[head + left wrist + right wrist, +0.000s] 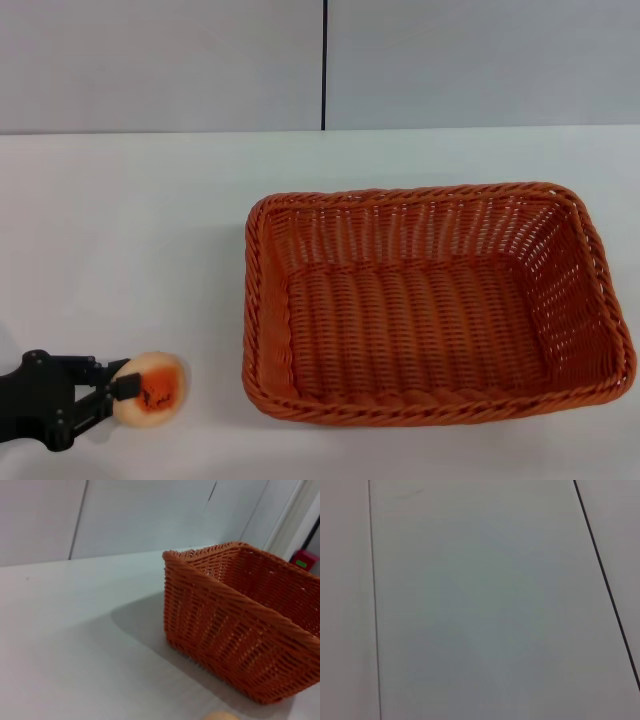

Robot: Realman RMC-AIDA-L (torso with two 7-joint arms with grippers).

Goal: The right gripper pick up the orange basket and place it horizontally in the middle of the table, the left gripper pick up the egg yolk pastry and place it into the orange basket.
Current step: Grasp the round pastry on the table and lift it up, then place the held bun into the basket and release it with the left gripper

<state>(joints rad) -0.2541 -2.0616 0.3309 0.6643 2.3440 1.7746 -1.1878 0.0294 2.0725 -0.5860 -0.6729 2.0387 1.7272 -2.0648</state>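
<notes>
The orange basket (430,300) lies lengthwise across the middle-right of the white table (150,220), open side up and with nothing in it. The left wrist view shows much of the basket (235,630). The egg yolk pastry (155,390), a small cream bun with an orange-red patch, is at the front left, a short way left of the basket. My left gripper (118,392) reaches in from the left edge with its black fingers closed on the pastry's left side. A sliver of the pastry (220,716) shows in the left wrist view. My right gripper is out of view.
A grey panelled wall (320,60) with a dark vertical seam runs behind the table's far edge. The right wrist view shows only the grey wall panels (480,600). Bare tabletop lies between the pastry and the basket.
</notes>
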